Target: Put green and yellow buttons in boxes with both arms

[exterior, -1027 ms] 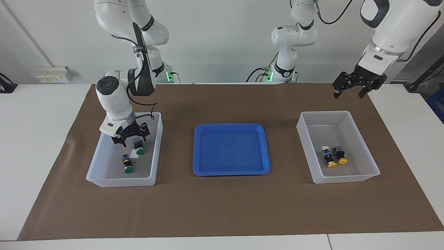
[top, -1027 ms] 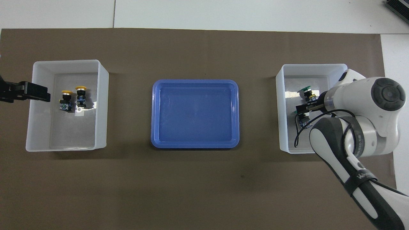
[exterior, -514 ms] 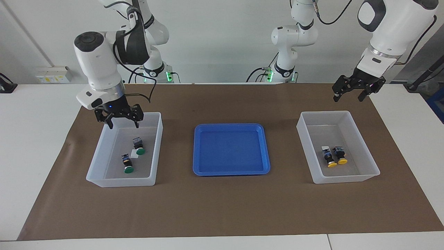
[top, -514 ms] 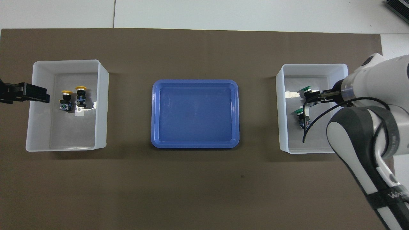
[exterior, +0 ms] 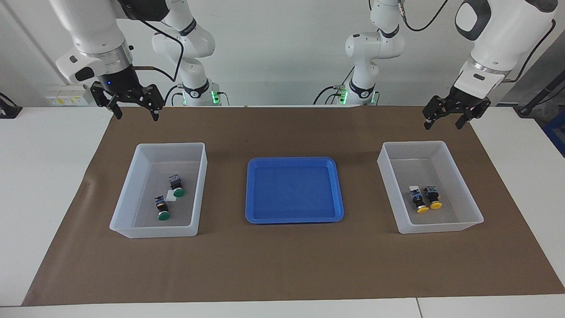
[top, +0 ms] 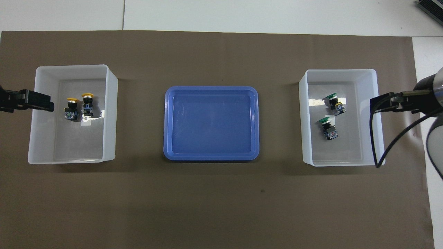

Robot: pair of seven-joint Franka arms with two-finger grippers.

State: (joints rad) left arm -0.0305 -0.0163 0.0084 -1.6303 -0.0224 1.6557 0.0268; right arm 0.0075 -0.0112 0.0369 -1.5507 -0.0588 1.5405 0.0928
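Note:
Two green buttons lie in the white box at the right arm's end; they also show in the overhead view. Two yellow buttons lie side by side in the white box at the left arm's end, also in the overhead view. My right gripper is open and empty, raised high over the outer wall of the green buttons' box. My left gripper is open and empty, raised over the outer wall of the yellow buttons' box.
A blue tray holding nothing lies on the brown mat between the two boxes. A small white tag lies by the buttons in each box. White table shows around the mat.
My right gripper has risen out of the green buttons' box, leaving the second green button there, and moved toward the box's outer wall. My left gripper has hardly moved.

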